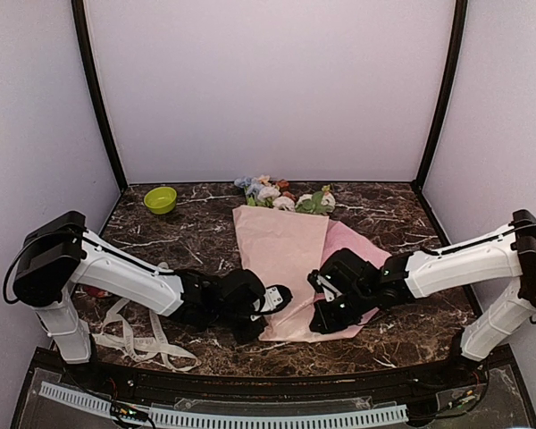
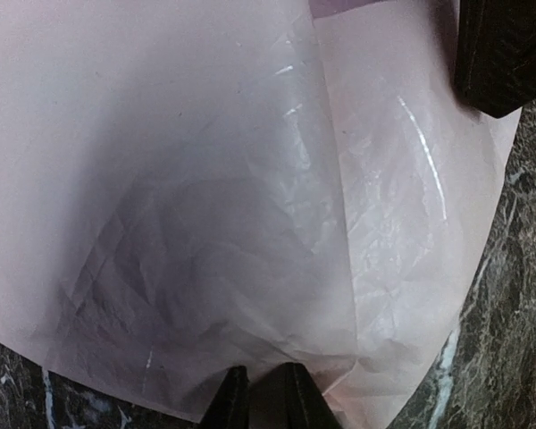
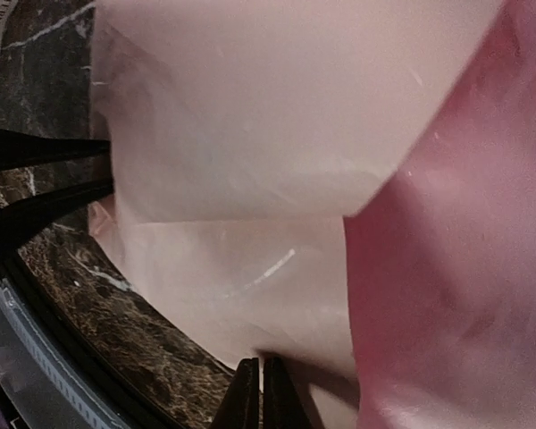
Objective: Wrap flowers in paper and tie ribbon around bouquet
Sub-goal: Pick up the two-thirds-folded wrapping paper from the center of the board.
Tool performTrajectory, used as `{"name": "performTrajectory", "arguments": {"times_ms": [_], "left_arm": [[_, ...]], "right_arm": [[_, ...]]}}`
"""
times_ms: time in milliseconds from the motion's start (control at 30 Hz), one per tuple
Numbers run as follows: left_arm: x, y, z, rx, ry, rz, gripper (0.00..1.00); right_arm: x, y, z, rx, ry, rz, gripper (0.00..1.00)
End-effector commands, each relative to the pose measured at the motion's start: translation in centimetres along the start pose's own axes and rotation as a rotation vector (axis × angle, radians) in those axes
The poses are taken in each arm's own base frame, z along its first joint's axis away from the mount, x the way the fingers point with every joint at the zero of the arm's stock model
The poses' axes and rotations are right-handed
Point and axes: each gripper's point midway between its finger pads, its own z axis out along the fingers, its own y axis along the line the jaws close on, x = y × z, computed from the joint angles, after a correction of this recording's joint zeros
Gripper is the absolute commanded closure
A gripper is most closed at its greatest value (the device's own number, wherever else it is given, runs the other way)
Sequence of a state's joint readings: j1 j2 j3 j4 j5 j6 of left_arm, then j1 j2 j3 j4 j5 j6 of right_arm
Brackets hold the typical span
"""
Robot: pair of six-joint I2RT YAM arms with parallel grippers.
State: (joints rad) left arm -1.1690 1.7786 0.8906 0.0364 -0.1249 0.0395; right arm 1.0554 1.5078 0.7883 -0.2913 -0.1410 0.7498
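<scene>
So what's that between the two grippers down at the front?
The narrow near end of the pink paper bouquet lies between the left gripper and the right gripper; the top view shows it.

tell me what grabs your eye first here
The pale pink paper folded into a cone fills the middle of the table, with flowers spilling from its far end. The left gripper and right gripper meet at its near edge, the left's jaws part open, the right's closed and seemingly pinching it. A green bowl sits far left; a ribbon loops at the near left.
</scene>
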Motion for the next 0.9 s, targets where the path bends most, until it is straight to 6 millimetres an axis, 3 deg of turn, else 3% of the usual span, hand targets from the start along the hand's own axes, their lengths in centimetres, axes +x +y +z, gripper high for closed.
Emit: {"name": "performTrajectory", "arguments": {"times_ms": [0, 200, 333, 500, 567, 700, 800, 867], "left_arm": [[-0.3, -0.3, 0.3, 0.009, 0.017, 0.028, 0.84], [-2.4, 0.3, 1.4, -0.015, -0.005, 0.056, 0.82], [-3.8, 0.3, 2.3, -0.016, -0.014, 0.063, 0.82], [-5.9, 0.5, 2.0, -0.023, -0.048, 0.085, 0.81], [-5.6, 0.5, 2.0, -0.017, -0.03, 0.097, 0.81], [-3.1, 0.0, 2.2, 0.008, 0.029, 0.107, 0.81], [-1.8, -0.7, 2.1, 0.045, 0.048, 0.094, 0.81], [-1.6, -0.8, 2.2, 0.053, 0.048, 0.084, 0.81]], "right_arm": [[1.6, -2.5, 0.6, 0.038, -0.017, 0.121, 0.96], [3.5, -6.7, 0.9, 0.191, 0.009, 0.16, 0.96], [3.8, -7.7, 0.3, 0.247, 0.025, 0.161, 0.97], [2.9, -8.8, -1.7, 0.355, -0.002, 0.137, 0.96], [2.8, -9.2, -2.6, 0.401, -0.001, 0.127, 0.91], [1.7, -10.0, -5.1, 0.486, -0.057, 0.12, 0.9], [0.4, -9.1, -7.0, 0.449, -0.141, 0.159, 0.74], [0.2, -9.4, -8.2, 0.409, -0.209, 0.294, 0.7]]}}
